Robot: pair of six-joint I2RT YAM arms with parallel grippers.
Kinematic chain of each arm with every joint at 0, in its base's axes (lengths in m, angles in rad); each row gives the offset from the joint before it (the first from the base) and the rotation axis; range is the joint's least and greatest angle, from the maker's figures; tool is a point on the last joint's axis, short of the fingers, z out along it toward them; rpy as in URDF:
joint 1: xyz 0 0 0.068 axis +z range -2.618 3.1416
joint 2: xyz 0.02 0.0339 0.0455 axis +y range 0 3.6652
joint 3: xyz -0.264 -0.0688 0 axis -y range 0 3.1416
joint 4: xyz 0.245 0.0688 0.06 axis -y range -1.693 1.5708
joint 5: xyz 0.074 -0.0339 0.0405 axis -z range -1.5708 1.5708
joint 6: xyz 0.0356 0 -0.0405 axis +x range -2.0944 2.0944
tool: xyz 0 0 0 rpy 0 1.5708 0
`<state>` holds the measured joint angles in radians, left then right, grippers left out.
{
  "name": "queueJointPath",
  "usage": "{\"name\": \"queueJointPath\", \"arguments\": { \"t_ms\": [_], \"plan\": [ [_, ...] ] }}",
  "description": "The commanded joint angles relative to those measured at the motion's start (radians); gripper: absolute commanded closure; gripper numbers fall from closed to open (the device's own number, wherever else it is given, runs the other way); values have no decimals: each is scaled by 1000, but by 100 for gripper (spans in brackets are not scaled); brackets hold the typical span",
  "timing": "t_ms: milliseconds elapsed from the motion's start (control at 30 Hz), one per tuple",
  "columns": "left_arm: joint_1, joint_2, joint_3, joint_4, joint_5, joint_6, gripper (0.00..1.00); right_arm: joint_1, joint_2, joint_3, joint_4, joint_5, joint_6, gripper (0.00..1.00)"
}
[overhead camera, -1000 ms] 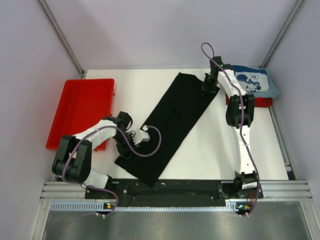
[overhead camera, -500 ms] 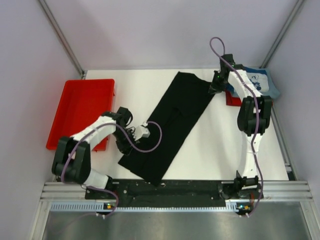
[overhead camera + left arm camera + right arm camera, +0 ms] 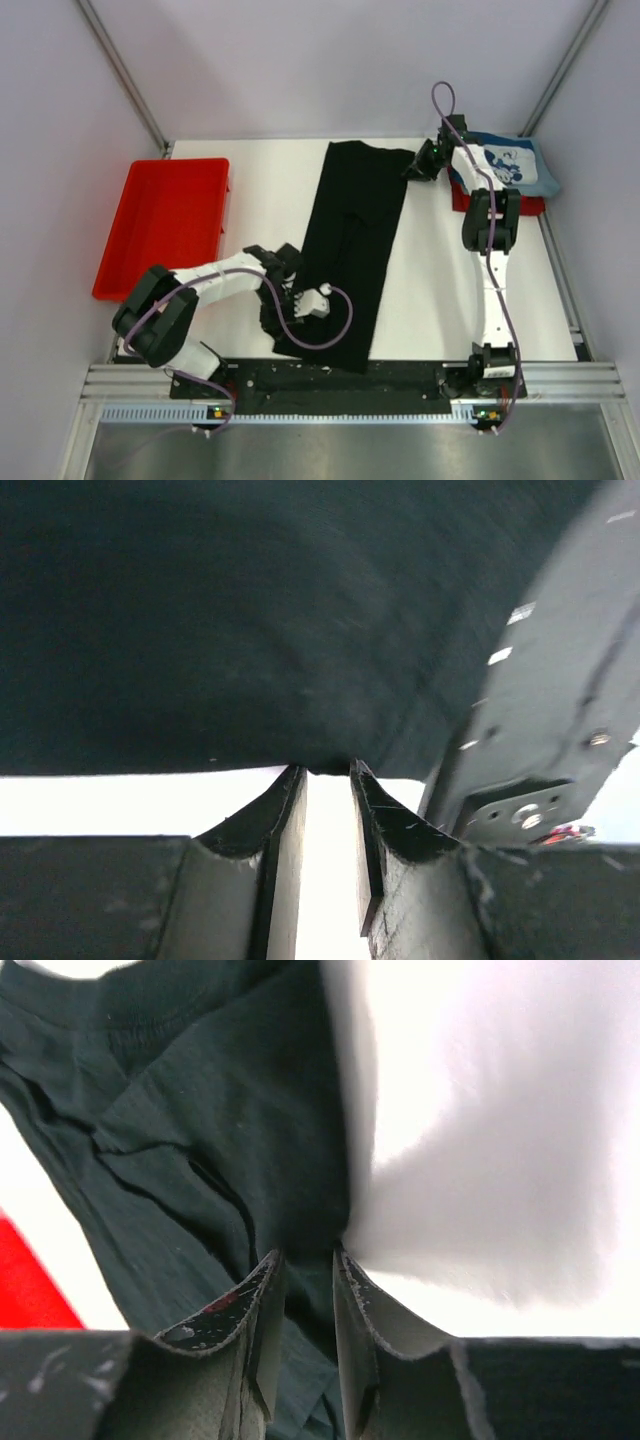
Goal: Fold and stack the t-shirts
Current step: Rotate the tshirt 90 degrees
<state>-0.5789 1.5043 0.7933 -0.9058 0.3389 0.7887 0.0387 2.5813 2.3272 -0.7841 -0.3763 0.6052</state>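
Mostly flat, narrow black t-shirt [image 3: 350,240]

In the left wrist view the black t-shirt [image 3: 250,630] fills the upper frame as a soft, smeared mass that runs off the top and both sides; no seam or hem can be told. In the right wrist view the right half is a white blur. A red patch [image 3: 25,1285] there is cut by the left edge, too little of it to name.

From above, the red t-shirt [image 3: 530,206] at the far right corner of the bench [image 3: 430,270] lies mostly under the blue t-shirt [image 3: 525,160], only a strip showing. The right arm [image 3: 462,165] crosses part of the blue one's print. The black shirt's near end blends into the dark rail [image 3: 400,375] at the near edge. The left arm [image 3: 225,272] covers its own fingertips with its wrist.
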Motion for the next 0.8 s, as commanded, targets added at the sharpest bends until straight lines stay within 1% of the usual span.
{"name": "queueJointPath", "arguments": {
  "t_ms": [0,67,100,133,233,267,300,367,433,467,533,600,700,767],
  "plan": [
    [-174,13,12,-53,255,38,72,23,65,93,186,-116,97,70],
    [-179,-15,47,-90,299,62,72,24,24,115,187,-122,53,67],
    [-179,-41,59,-106,308,70,71,26,-21,94,184,-113,12,66],
    [-179,-65,64,-120,314,79,70,24,-82,46,180,-89,-30,65],
    [-171,-162,78,-163,301,99,68,35,-296,-142,181,69,-140,66],
    [-167,-205,78,-163,293,99,67,47,-358,-228,183,147,-187,68],
    [-154,-231,78,-160,284,98,67,68,-424,-291,186,190,-220,71],
    [-135,-282,70,-144,276,92,66,127,-536,-408,222,227,-290,89],
    [-116,-303,64,-128,272,83,64,205,-585,-518,278,188,-341,100],
    [-110,-306,63,-119,270,77,63,239,-589,-555,287,159,-361,100],
    [-108,-300,66,-108,265,61,60,308,-558,-584,286,149,-392,100],
    [-108,-289,72,-111,262,58,59,363,-491,-571,267,165,-409,100],
    [-107,-286,75,-107,244,38,58,380,-370,-514,218,195,-365,100],
    [-108,-294,63,-96,242,30,58,380,-322,-506,200,224,-355,100]
  ]
}}
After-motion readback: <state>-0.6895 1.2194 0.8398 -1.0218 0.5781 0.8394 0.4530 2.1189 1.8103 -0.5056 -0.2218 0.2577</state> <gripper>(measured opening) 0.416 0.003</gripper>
